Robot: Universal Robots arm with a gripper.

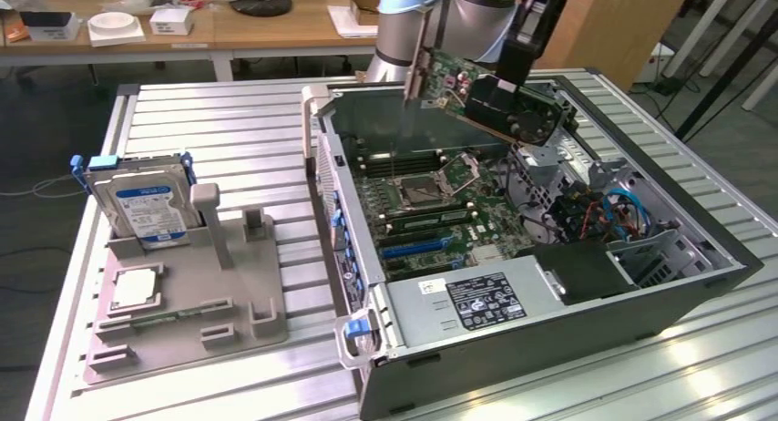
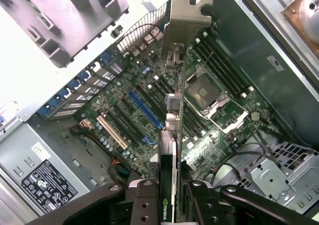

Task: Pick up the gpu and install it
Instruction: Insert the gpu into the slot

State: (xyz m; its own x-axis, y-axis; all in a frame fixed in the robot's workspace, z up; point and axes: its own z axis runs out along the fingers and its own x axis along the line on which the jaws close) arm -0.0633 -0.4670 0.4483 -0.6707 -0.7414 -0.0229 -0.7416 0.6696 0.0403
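Observation:
The gpu (image 1: 486, 97), a green circuit card with a black cooler and a silver end bracket, hangs tilted over the back of the open computer case (image 1: 680, 298). My gripper (image 1: 519, 79) comes down from above and is shut on the card's cooler end. In the wrist view the gpu (image 2: 175, 110) shows edge-on, running away from my gripper (image 2: 172, 202) to its silver bracket (image 2: 187, 16). It floats above the motherboard (image 2: 129, 93), not touching it. The blue expansion slot (image 2: 145, 109) and the white slot (image 2: 112, 132) lie bare below.
Inside the case are the CPU socket (image 1: 420, 191), the power supply (image 1: 480, 298) and blue cables (image 1: 620, 207). On the exterior view's left, a grey fixture (image 1: 182, 325) holds a hard drive (image 1: 144, 207) and a small square silver chip (image 1: 134, 289). Wooden desks stand behind.

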